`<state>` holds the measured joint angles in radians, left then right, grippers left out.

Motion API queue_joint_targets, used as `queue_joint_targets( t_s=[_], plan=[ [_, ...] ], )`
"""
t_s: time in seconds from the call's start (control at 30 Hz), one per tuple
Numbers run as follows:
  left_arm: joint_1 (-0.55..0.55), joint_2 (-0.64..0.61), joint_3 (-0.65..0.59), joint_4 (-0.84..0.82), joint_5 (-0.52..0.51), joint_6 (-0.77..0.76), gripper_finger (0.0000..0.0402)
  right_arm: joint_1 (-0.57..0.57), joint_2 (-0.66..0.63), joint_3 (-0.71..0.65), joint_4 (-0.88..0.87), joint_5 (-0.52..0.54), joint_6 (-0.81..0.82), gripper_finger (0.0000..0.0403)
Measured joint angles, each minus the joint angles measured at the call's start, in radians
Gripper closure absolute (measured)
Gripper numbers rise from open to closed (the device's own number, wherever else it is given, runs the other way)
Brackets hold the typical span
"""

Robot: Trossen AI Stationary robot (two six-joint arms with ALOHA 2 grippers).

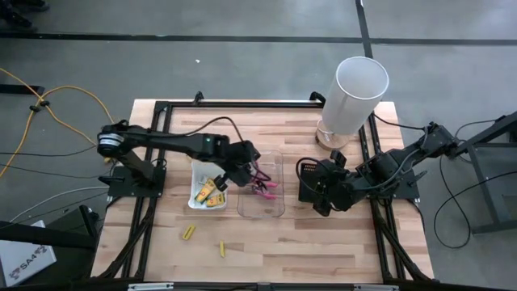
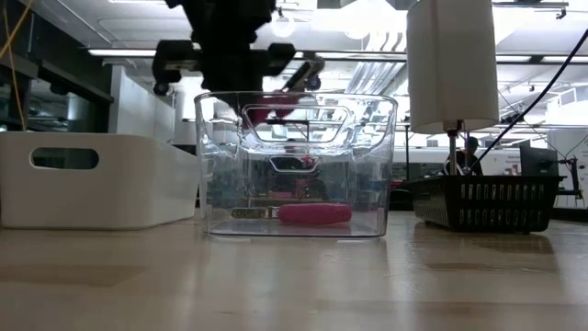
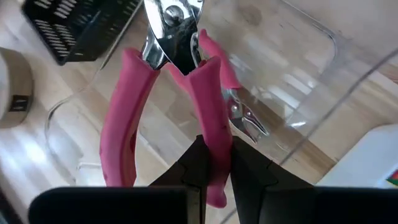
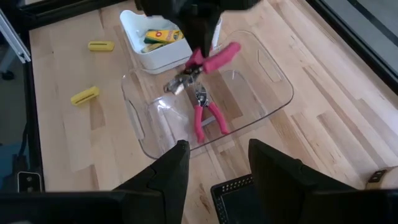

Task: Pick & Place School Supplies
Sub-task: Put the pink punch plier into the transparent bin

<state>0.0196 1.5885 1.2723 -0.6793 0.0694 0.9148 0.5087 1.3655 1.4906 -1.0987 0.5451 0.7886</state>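
Writing: large dark print shows on a white sign at the high view's bottom-left corner, and a label on the small yellow boxes (image 4: 160, 36) lying in the white rectangular tray (image 1: 196, 184); the label's print is too small to read. A black flat box (image 1: 309, 171) lies by the right arm; no mark on it can be made out.

Count:
- Pink-handled metal pliers: two. One pair (image 3: 168, 93) hangs held over the clear plastic rectangular tray (image 4: 267, 81), one handle clamped between the left gripper's (image 3: 216, 171) dark fingers, steel nose pointing away from the wrist. The second pair (image 4: 202, 112) lies flat on the floor of the same clear tray, handles spread; in the low view it shows as a pink bar on the tray bottom.
- Yellow boxes in the white tray: at least two, packed together; exact number cannot be told.
- Loose small yellow sticks on the wooden table (image 1: 323, 250): two (image 1: 188, 233) (image 1: 220, 247), apart from each other, near the front edge, outside both trays.
- Trays: two, white and clear, side by side at mid-table.
- Tall white cylinder (image 1: 353, 93): one, upright at the table's far right.

Right gripper (image 4: 214, 165): over the table just beside the clear tray, fingers parted moderately, nothing between them.

A person shows far off in the room behind, low view.
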Motion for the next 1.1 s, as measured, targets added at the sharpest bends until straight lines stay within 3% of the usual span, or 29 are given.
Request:
queue_joint_targets(
  t_s=[0.43,1.1],
  plan=[
    [0.000,0.157,0.054,-0.073,0.005,0.086,0.0363,0.000,0.000,0.000,0.004,0.000,0.000,0.0245],
    [0.011,0.197,0.055,-0.002,0.055,0.133,0.0344,0.000,0.000,0.000,0.012,-0.001,0.005,0.0245]
  ],
)
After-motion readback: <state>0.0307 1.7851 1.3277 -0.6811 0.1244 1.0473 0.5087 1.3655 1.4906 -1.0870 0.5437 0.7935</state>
